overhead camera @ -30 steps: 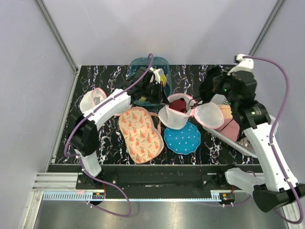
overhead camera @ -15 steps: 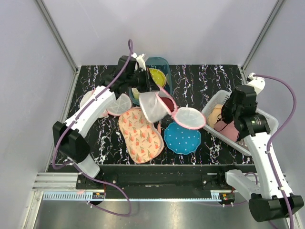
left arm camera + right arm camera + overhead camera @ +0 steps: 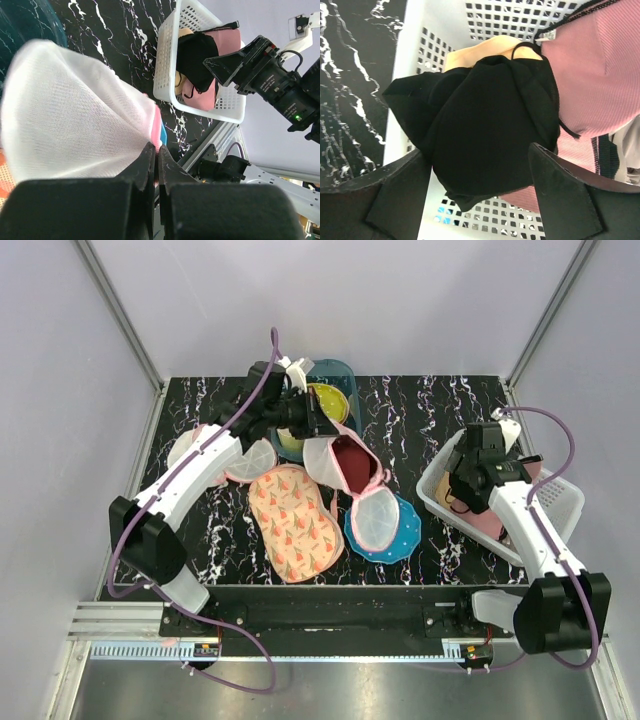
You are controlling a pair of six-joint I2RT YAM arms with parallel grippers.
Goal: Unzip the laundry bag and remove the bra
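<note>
My left gripper [image 3: 312, 422] is shut on the pink zip trim of the laundry bag [image 3: 350, 475], which it holds up at the back middle. The bag hangs unzipped. A dark-red patch shows inside its upper half, and its lower mesh half [image 3: 375, 520] droops onto the blue dotted mat. In the left wrist view the white mesh [image 3: 75, 125] fans out from my closed fingertips [image 3: 150, 152]. The black bra [image 3: 480, 125] lies in the white basket [image 3: 432, 490] on the right. My right gripper [image 3: 480, 200] hovers just over it, fingers wide open on either side.
A pink floral fabric piece [image 3: 295, 520] and the blue dotted mat [image 3: 405, 538] lie in front. A teal tub [image 3: 338, 370] with a yellow-green item stands at the back. Another mesh pouch [image 3: 205, 452] lies left. Pink [image 3: 600, 75] and peach [image 3: 475, 52] cloths fill the basket.
My right gripper left the bag, swung over to the basket and opened above the black bra. My left gripper lifted the bag, and its lower half dropped toward the blue mat.
</note>
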